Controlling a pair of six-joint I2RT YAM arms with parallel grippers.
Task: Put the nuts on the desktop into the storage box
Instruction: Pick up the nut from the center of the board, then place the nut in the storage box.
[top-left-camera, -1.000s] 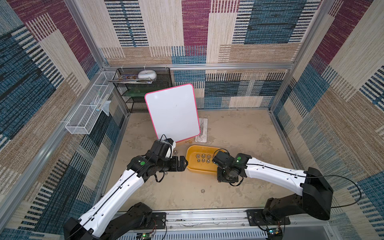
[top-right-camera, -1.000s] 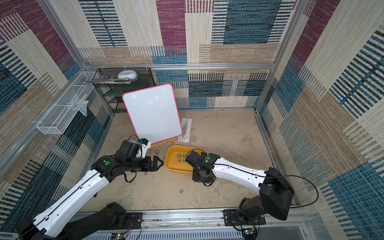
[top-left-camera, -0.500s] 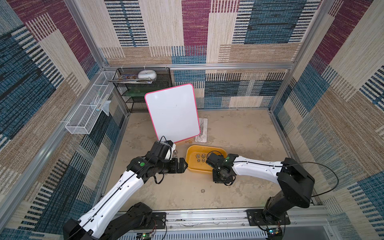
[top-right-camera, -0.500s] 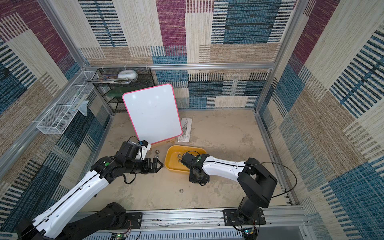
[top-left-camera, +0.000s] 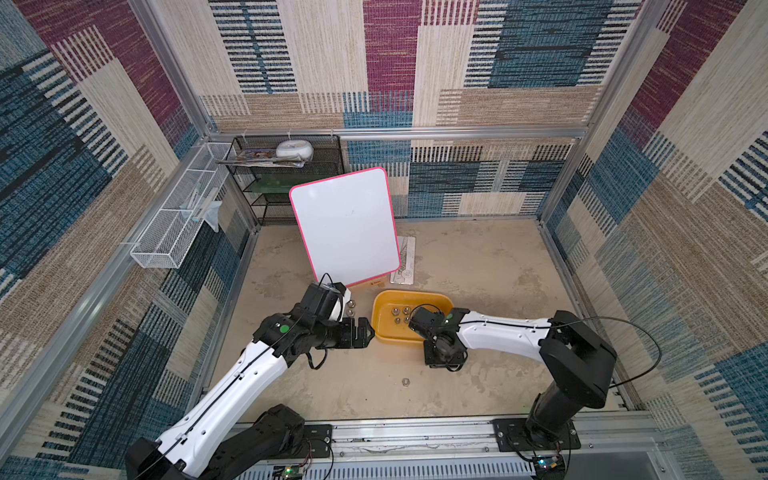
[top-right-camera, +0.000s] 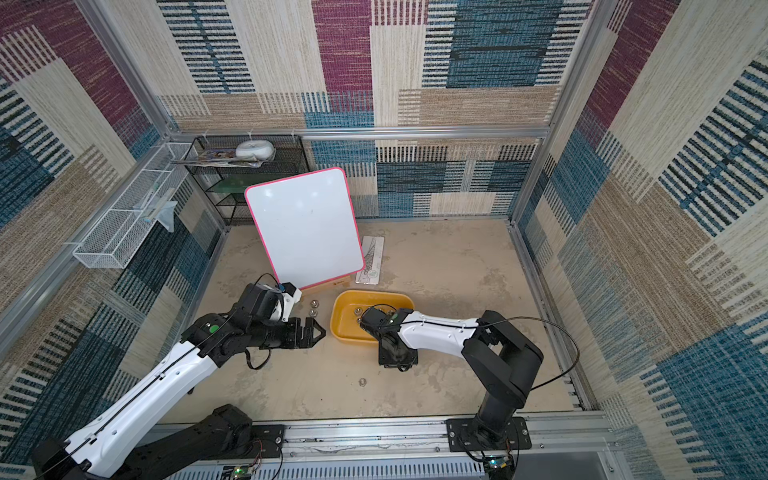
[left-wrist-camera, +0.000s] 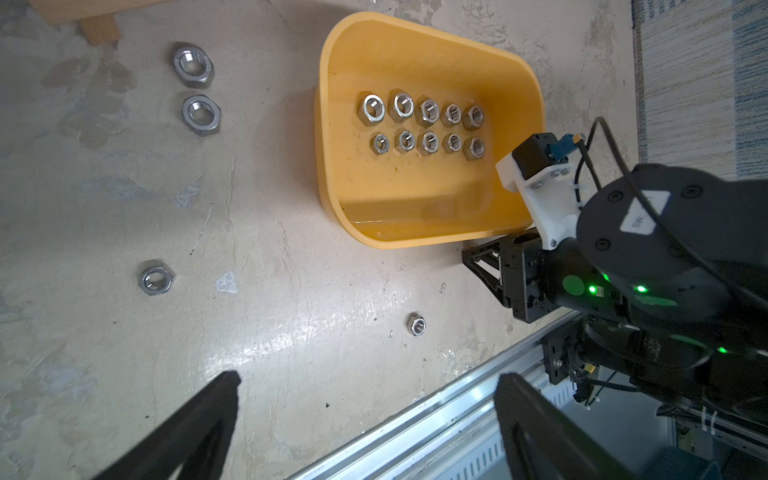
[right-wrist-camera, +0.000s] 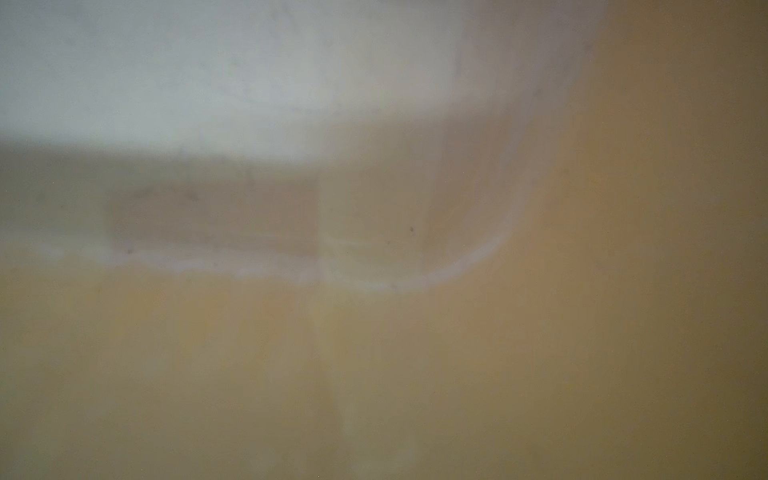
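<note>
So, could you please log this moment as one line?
left gripper: open, beside storage box | right gripper: by box wall, state unclear | nuts: ten boxed, four on desktop

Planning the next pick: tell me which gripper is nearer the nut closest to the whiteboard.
Left. The left gripper is just in front of that nut; the right gripper is across the box.

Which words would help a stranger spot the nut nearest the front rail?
Start at the yellow storage box on the beige desktop. Between it and the aluminium front rail lies one silver nut. It looks smaller than the other loose nuts and lies nearest the rail.
</note>
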